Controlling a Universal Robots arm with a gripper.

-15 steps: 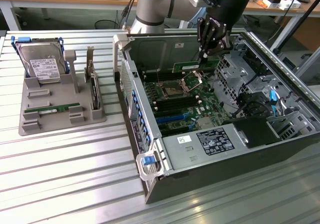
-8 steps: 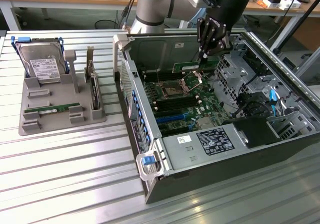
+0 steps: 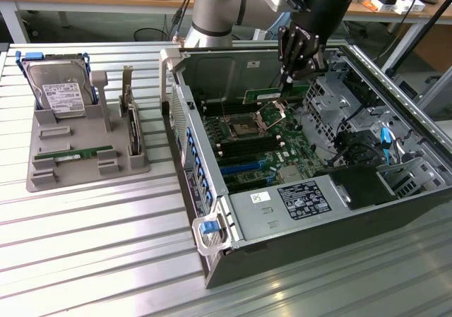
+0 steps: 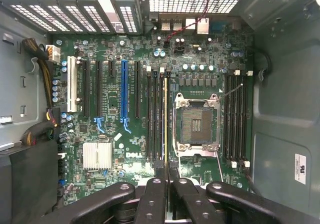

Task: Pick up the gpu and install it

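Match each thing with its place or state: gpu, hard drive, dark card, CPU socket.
1. gpu
2. hard drive
3. dark card
4. CPU socket

A. in blue rails
B. on the motherboard, between memory slots
C. clamped in the gripper
D. on edge at the grey holder's end nearest the case

Pairs: 1-C, 2-A, 3-D, 4-B
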